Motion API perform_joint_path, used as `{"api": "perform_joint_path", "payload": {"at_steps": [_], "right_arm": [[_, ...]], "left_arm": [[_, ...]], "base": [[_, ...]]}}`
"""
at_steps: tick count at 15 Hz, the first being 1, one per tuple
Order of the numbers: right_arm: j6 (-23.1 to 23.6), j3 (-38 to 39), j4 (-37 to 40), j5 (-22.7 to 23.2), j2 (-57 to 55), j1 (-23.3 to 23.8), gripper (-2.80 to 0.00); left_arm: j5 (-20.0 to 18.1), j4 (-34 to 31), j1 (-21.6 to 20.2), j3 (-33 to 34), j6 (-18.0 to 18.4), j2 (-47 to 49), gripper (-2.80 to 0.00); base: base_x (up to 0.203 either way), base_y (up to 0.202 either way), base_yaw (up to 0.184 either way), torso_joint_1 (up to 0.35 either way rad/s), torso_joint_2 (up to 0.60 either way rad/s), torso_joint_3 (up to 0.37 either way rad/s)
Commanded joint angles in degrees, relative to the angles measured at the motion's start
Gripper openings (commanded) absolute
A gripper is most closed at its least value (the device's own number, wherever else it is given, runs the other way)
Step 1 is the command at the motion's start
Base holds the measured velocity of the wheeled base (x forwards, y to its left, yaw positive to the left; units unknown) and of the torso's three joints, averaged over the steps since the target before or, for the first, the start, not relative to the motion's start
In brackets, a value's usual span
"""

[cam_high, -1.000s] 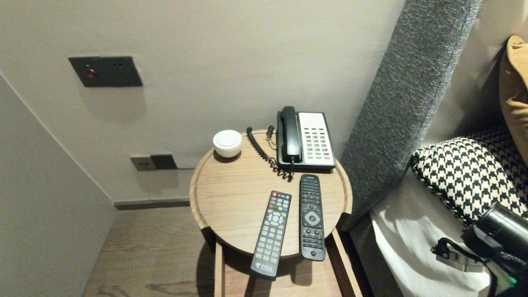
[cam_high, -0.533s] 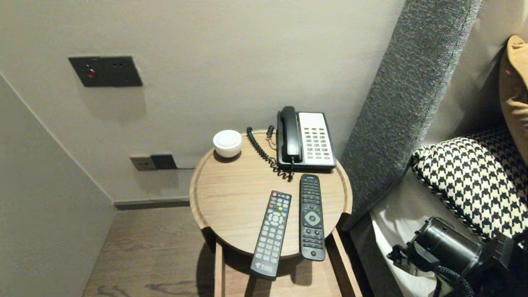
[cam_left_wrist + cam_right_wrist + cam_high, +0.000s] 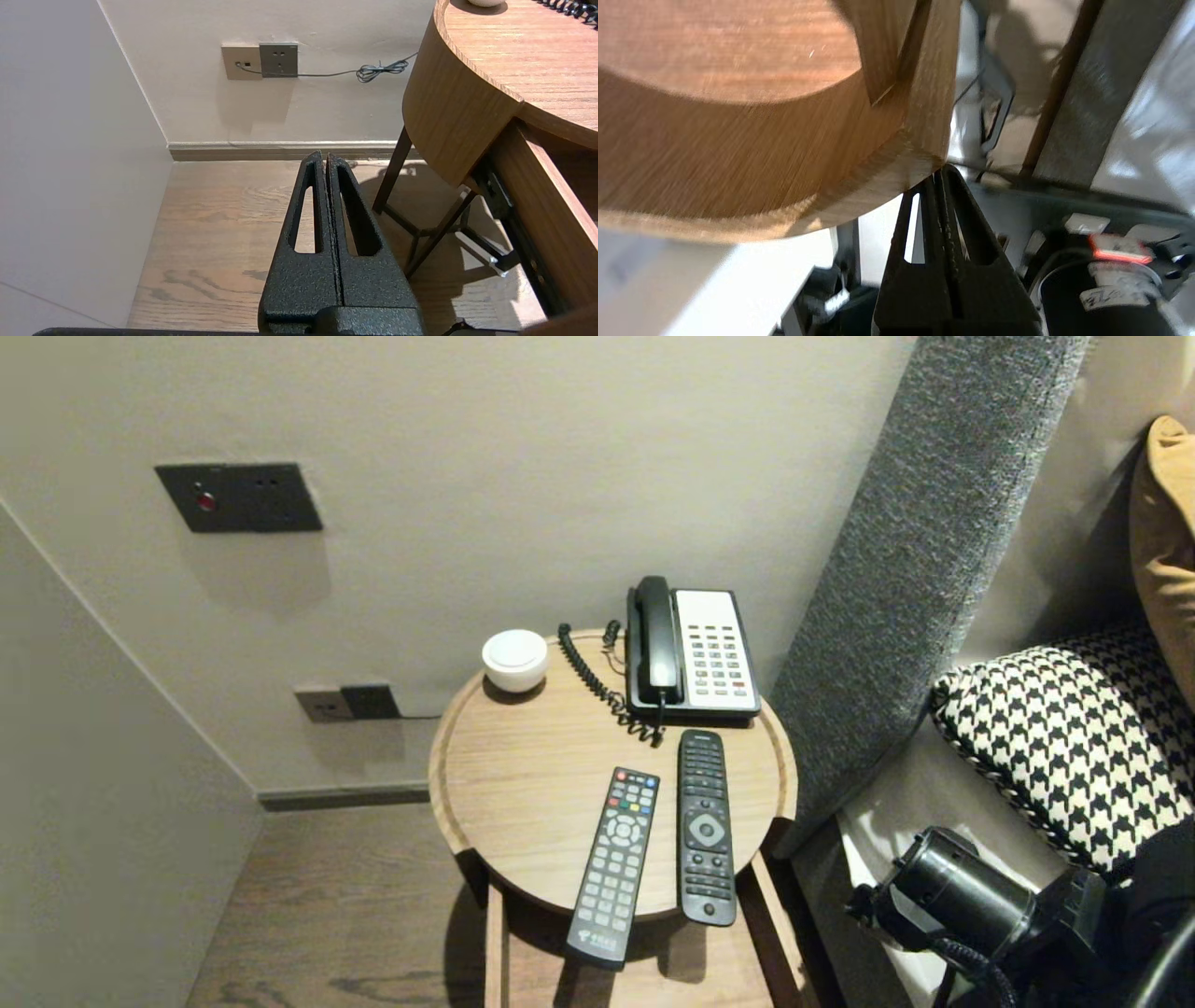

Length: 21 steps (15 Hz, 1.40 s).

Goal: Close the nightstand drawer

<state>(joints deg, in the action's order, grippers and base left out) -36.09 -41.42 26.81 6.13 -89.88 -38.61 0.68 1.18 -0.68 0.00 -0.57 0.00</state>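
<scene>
Round tabletop [image 3: 485, 775]: bare wood toward 9 o'clock; grey remote [image 3: 613, 863], black remote [image 3: 706, 826] overhang rim at 5 o'clock. Right tool [image 3: 941, 175] closed, empty, tips close by wooden edge. Left tool [image 3: 323, 158] closed, empty, above floor [image 3: 210, 210].

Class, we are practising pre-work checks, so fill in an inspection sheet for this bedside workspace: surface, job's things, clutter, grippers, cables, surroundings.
Surface: round wooden table with a raised rim; drawer pulled out below its front.
Job's things: grey remote and black remote lie side by side, both overhanging the front rim.
Clutter: telephone at the back; white round device to its left.
Grippers: left gripper shut, empty, high above the floor beside the table; right gripper shut, empty, tip close to the drawer's corner, contact unclear.
Cables: coiled cord on the table; thin cable from the wall socket.
Surroundings: wall panel, grey headboard, houndstooth pillow.
</scene>
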Motion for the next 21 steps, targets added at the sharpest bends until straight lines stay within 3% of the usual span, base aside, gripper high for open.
{"api": "perform_joint_path", "payload": {"at_steps": [1, 11, 21], "right_arm": [[-1.1, -1.5, -1.2, -1.1, -0.9, -0.1, -2.8], [-5.4, -13.9, -1.3, -2.8, -7.5, -0.1, -2.8], [-5.4, -21.4, -1.3, -11.2, -10.6, 0.6, -2.8]], "left_arm": [[0.0, 0.0, 0.0, 0.0, 0.0, -0.1, -2.8], [0.0, 0.0, 0.0, 0.0, 0.0, -0.1, -2.8], [0.0, 0.0, 0.0, 0.0, 0.0, -0.2, -2.8]], "base": [[0.0, 0.0, 0.0, 0.0, 0.0, 0.0], [0.0, 0.0, 0.0, 0.0, 0.0, 0.0], [0.0, 0.0, 0.0, 0.0, 0.0, 0.0]]}}
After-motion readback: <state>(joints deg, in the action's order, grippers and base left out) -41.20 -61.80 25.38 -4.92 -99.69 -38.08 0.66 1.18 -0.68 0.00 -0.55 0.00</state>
